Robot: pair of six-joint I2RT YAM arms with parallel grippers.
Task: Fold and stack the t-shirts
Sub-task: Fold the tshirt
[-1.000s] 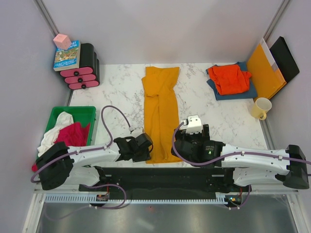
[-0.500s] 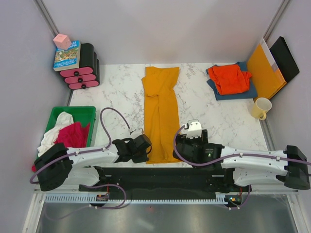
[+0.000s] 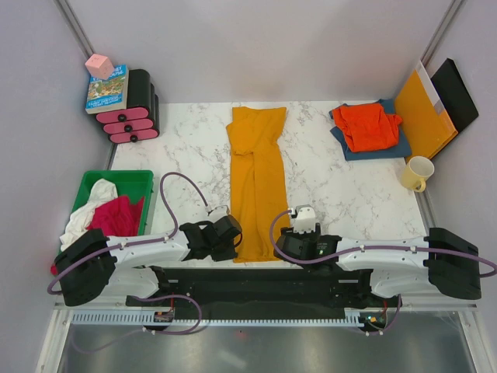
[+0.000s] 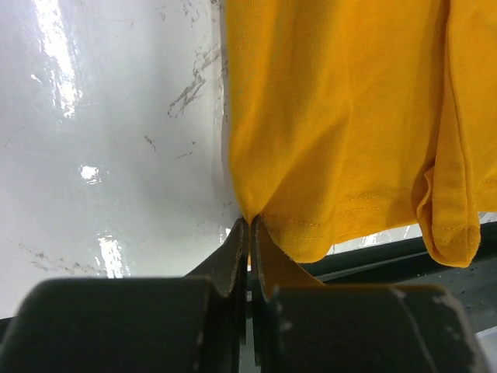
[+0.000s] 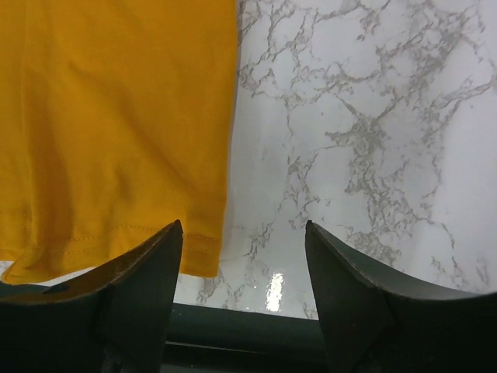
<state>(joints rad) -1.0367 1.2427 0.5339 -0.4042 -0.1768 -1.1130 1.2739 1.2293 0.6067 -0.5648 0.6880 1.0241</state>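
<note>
Top view overhead from behind, wrist views close, sharing mustard-yellow t-shirt (image 4: 334,116) hem

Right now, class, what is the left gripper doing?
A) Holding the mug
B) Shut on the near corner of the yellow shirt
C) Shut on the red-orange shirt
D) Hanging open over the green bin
B: in the left wrist view, the left gripper has its fingers pressed together on the hem corner of the yellow shirt.

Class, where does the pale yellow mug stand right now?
In the top view, the pale yellow mug stands far right, just nearer the arms than the orange-yellow paper folder and right of the red-orange cloth t-shirt.
</note>
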